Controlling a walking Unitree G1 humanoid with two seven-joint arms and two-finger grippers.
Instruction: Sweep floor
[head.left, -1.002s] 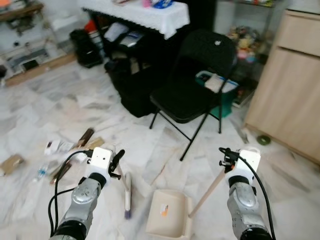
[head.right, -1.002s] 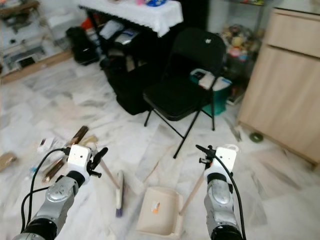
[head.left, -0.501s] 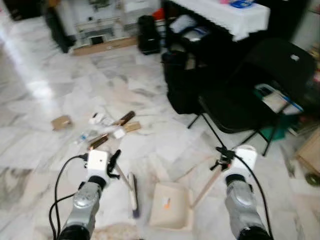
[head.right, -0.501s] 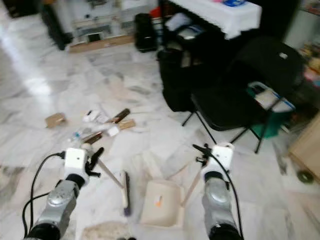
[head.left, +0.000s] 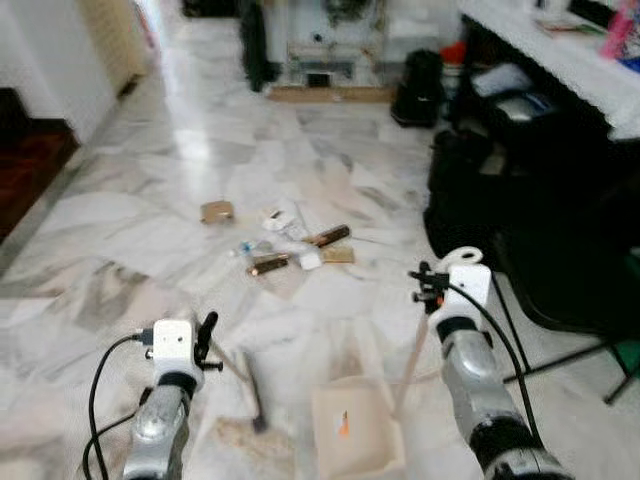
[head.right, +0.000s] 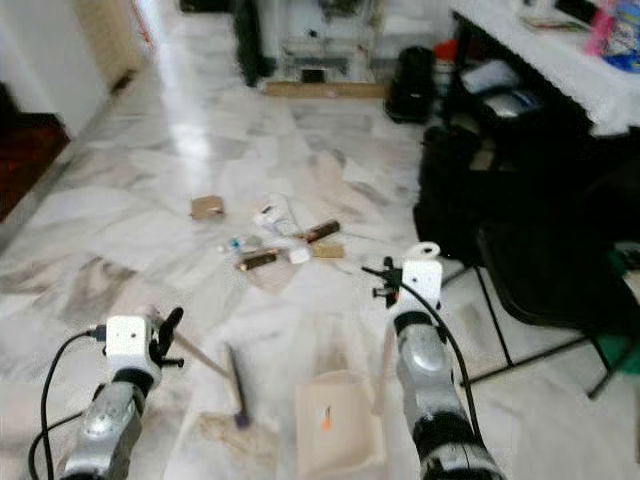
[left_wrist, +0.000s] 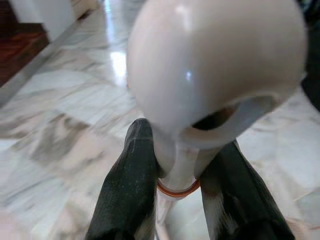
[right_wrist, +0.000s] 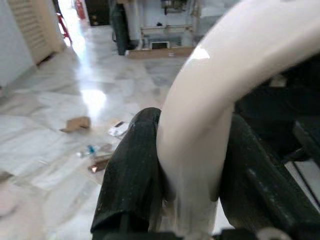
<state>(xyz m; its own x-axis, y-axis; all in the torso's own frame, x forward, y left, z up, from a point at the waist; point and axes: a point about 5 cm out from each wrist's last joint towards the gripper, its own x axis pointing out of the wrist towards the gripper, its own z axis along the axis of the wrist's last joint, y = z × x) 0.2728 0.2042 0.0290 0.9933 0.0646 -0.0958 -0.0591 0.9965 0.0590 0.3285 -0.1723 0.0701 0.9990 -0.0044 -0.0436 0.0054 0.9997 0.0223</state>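
My left gripper (head.left: 206, 340) is shut on the cream handle of a small broom (head.left: 250, 385), whose dark head rests on the marble floor in front of me. In the left wrist view its black fingers (left_wrist: 127, 195) clamp the rounded handle end (left_wrist: 215, 65). My right gripper (head.left: 430, 286) is shut on the long handle (head.left: 408, 365) of a cream dustpan (head.left: 355, 440) standing on the floor beside the broom. The right wrist view has the curved handle (right_wrist: 200, 120) between its fingers (right_wrist: 131, 185). A pile of litter (head.left: 290, 250), wrappers and brown sticks, lies farther ahead, with a cardboard scrap (head.left: 215, 211) beside it.
A black folding chair (head.left: 590, 300) and dark bags (head.left: 470, 190) stand close on the right, under a table with a white cloth (head.left: 560, 60). A shiny hallway (head.left: 200, 90) runs ahead to the left, past a white wall (head.left: 50, 70) and a dark floor edge (head.left: 30, 170).
The camera has swung left: the chair now sits at the right edge and the hallway has come into view. Both grippers keep their hold on broom and dustpan.
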